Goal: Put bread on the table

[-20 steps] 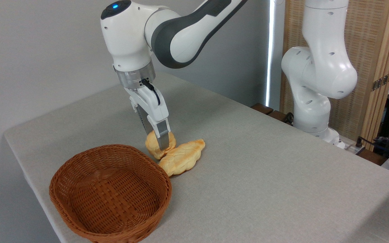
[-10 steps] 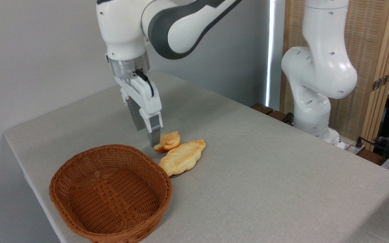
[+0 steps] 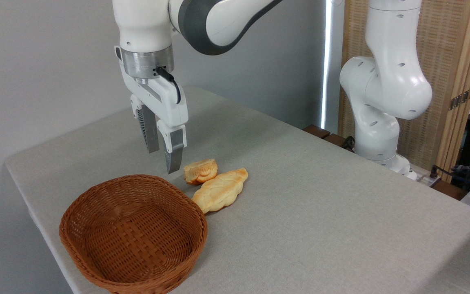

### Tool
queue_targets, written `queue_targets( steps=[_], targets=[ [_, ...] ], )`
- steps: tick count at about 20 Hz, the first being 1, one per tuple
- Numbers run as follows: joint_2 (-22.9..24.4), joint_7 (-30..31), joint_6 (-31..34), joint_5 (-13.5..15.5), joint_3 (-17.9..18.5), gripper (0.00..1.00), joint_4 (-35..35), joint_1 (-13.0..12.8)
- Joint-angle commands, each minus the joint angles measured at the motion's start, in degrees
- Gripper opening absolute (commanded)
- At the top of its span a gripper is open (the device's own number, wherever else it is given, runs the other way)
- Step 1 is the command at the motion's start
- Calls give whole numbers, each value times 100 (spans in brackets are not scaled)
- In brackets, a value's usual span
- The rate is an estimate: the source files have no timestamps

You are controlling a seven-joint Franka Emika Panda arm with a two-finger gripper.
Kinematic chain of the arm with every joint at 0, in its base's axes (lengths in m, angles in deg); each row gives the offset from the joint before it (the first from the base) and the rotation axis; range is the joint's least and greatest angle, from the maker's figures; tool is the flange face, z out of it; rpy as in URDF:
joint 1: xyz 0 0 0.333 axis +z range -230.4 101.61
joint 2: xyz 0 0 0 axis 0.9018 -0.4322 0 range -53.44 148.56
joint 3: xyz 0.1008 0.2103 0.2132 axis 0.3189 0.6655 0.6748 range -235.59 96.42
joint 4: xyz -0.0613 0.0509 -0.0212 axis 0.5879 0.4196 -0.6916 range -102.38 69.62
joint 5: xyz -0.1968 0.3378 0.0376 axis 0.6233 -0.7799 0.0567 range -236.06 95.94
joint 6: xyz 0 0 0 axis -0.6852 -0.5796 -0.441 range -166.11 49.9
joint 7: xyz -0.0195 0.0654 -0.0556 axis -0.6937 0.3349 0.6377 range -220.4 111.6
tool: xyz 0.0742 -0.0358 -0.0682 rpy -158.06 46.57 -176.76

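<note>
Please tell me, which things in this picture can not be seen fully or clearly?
- Basket: the foot of its near side is cut off by the lower picture edge.
- Arm: the upper links leave the top edge.
- Bread: whether it touches the braided loaf is unclear.
- End effector: open; both fingers are in view.

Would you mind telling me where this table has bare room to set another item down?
The table is bare across its whole right half, from the loaf to the far arm's base, and along the back edge behind the gripper. It is crowded front left, where basket, loaf and bun cluster.
</note>
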Motion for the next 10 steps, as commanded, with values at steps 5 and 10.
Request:
queue_targets(
  steps=[5,10],
  targets=[
    [-32,90,-50,-294,334,100,81,-27],
    [3,99,-41,-295,457,100,107,-27]
  ],
)
